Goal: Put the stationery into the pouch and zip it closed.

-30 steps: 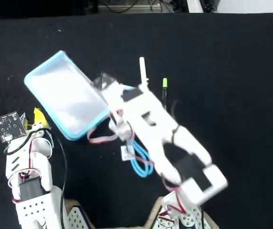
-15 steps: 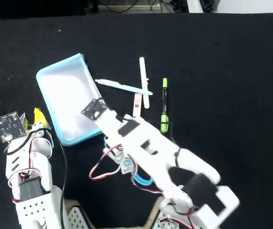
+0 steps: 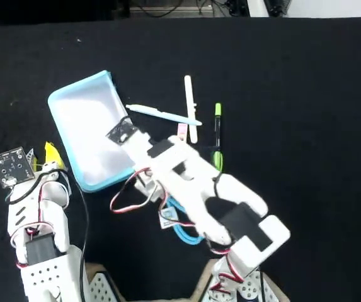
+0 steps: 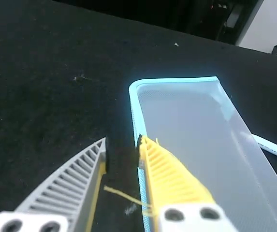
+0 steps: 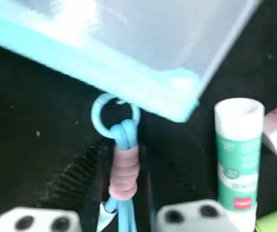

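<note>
Now gripping the blue lanyard in the right pincer (image 5: 123, 179), at a corner of the pouch (image 5: 128, 38).
Holding the left pincer (image 4: 122, 141) parted beside the pouch rim, glue stick (image 5: 237, 145) by the right pincer.

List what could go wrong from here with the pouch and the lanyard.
The right gripper grips the lanyard, but the left gripper is open at the edge of the pouch, so a pull would move the lanyard rather than zip the pouch. The glue stick lies close beside the right fingers and could get knocked.
</note>
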Available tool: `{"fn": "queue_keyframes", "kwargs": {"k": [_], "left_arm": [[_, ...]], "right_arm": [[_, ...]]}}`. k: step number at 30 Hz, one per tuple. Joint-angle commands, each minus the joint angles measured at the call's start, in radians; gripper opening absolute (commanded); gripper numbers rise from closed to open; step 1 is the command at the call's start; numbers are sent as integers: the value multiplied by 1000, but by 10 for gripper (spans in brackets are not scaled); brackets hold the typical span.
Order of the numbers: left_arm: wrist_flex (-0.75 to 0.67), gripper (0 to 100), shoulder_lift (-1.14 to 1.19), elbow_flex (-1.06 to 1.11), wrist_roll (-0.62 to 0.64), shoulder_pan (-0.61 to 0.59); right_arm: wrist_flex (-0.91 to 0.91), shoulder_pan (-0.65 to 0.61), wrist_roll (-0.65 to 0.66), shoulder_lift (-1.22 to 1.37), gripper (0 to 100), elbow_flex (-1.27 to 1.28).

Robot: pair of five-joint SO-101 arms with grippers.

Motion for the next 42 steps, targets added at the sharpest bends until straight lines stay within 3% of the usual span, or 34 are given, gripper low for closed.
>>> {"fn": "queue_keyframes", "kwargs": {"k": [1, 5, 11, 18, 25, 30, 33, 37, 39, 42], "left_arm": [[-25, 123, -3, 7, -15, 108], [-25, 123, -3, 16, -196, 282], [-43, 124, 6, 28, -207, 349], [-54, 124, 58, 30, -204, 358], [-48, 124, 72, 31, -150, 513], [-48, 123, 72, 30, -68, 461], [-32, 120, 71, 12, -44, 363], [130, 123, 71, -113, -43, 222], [227, 123, 71, -186, -54, 213], [348, 123, 71, -278, -172, 213]], "right_arm": [[69, 32, 21, -179, 10, -44], [109, 40, 71, -435, 11, 10], [44, 21, 83, -788, 11, 174], [-221, -80, 77, -1110, 11, 358], [-552, -135, 74, -1244, 11, 530], [-549, -135, -32, -1288, 11, 538], [-549, -135, -66, -1293, 11, 565], [-559, -135, -66, -1291, 11, 636], [-559, -135, -66, -1291, 11, 657], [-559, -138, -71, -1296, 11, 665]]}}
